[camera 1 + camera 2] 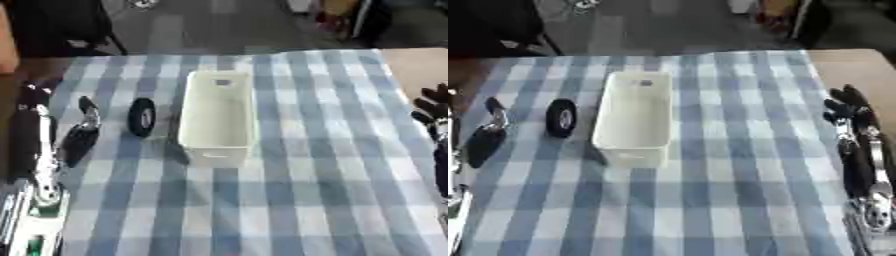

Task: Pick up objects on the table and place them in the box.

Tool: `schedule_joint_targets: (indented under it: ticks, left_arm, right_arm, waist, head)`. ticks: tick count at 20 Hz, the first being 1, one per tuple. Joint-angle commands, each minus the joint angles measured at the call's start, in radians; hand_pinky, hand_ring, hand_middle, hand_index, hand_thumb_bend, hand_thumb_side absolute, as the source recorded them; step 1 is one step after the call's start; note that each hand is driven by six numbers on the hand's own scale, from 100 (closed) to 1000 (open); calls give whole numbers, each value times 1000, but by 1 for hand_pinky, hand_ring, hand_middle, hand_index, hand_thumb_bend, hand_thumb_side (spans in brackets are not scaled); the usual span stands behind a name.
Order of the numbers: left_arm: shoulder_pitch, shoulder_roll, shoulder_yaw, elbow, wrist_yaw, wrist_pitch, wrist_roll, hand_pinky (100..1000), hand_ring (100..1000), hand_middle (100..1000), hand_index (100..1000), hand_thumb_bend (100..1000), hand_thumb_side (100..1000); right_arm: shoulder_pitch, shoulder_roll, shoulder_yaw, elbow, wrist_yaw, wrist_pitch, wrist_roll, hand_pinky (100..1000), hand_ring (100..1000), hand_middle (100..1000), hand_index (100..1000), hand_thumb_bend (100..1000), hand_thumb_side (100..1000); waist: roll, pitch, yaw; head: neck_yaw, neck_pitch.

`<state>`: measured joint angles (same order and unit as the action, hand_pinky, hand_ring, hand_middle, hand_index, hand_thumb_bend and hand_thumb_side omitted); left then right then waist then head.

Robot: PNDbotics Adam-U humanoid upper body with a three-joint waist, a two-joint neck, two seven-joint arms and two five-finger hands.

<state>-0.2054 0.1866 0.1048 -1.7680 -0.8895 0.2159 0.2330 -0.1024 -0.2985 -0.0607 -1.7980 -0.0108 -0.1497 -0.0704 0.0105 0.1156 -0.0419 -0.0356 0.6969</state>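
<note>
One wheel [141, 117] is still waiting on the tabletop just left of the empty box [219, 116]; my left hand [80, 135] is hovering beside it, fingers relaxed, holding nothing.

A tabletop [737, 200] covered with a blue-and-white checked cloth fills most of the frame, with a strip of bare brown surface showing at the upper right. A white rectangular box [633, 118] stands left of centre, long side running up the frame, open at the top, and nothing can be made out inside. Just left of it, apart from its wall, a small black wheel [561, 117] stands on edge. At the left edge the left hand [487, 135] hangs over the cloth near the wheel, its dark fingers relaxed. At the right edge the right hand [849, 107] hovers with straight fingers pointing up the frame, well apart from the box.
</note>
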Motion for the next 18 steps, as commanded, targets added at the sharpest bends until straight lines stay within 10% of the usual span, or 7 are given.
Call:
schedule_joint_targets:
  ticks: [1, 5, 18]
  left_arm:
    - [-11, 2, -2, -27, -17, -36, -11, 803, 930, 1000, 920, 866, 784]
    - [-10, 1, -1, -31, -30, -94, -38, 832, 935, 1000, 930, 1000, 927]
    - [-7, 0, 2, -17, -60, -92, -82, 845, 944, 1000, 935, 1000, 810]
  right_arm:
    - [-10, -7, -6, -10, 0, -1, 1, 871, 880, 870, 968, 100, 715]
    - [-10, -7, -6, -10, 0, -1, 1, 871, 880, 870, 968, 100, 715]
    - [-10, -7, -6, -10, 0, -1, 0, 871, 880, 870, 968, 100, 714]
  waist:
    - [0, -9, 0]
    - [0, -9, 1]
    - [0, -8, 2]
  head:
    - [-9, -12]
    - [-10, -13]
    - [-11, -13]
